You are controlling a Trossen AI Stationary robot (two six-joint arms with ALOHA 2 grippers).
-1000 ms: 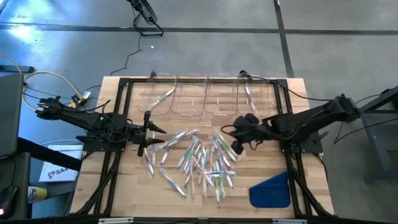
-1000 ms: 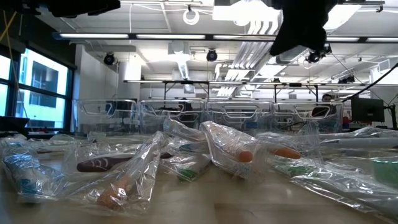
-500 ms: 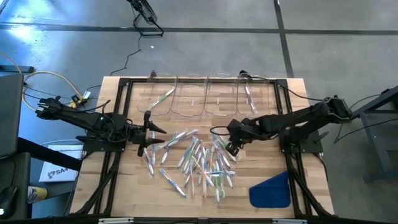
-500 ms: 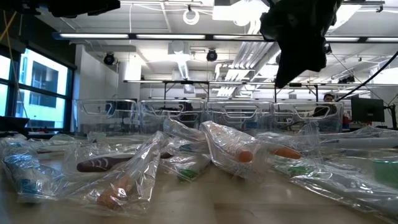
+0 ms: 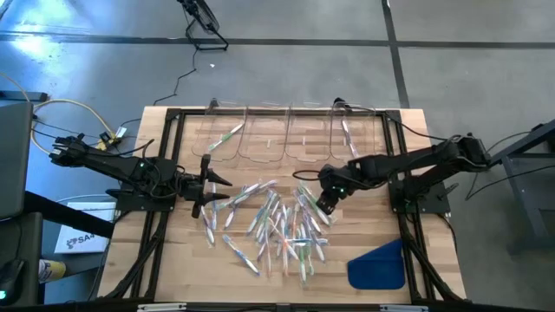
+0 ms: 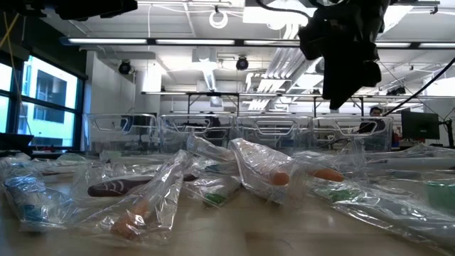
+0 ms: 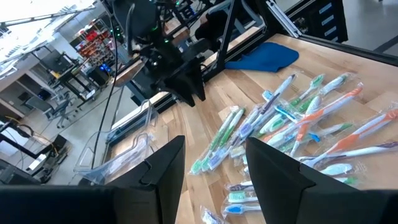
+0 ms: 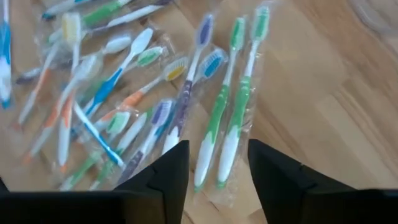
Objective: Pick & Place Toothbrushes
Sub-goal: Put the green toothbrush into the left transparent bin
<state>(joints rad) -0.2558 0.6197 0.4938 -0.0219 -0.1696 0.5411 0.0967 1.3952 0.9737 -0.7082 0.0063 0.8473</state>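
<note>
Several wrapped toothbrushes [image 5: 273, 221] lie in a loose pile on the wooden table's middle, flat in clear wrappers [image 6: 263, 171]. My right gripper [image 5: 325, 201] hangs above the pile's right side, tipped steeply down and open. In the right wrist view its fingers [image 8: 214, 180] stand over two green toothbrushes [image 8: 227, 124] lying side by side, without touching them. My left gripper [image 5: 208, 184] waits open and nearly level at the pile's left edge, with nothing between its fingers [image 7: 214, 180].
Clear bins [image 5: 286, 134] line the table's far edge; one holds a green toothbrush [image 5: 227, 137] and another a toothbrush [image 5: 347, 134]. A blue flat cloth [image 5: 379, 264] lies at the near right. Black frame rails [image 5: 165, 165] run along both sides.
My right gripper has moved toward the table's left and down toward the pile, and has tipped from a shallow slant to a steep downward one. The toothbrushes have stayed where they were.
</note>
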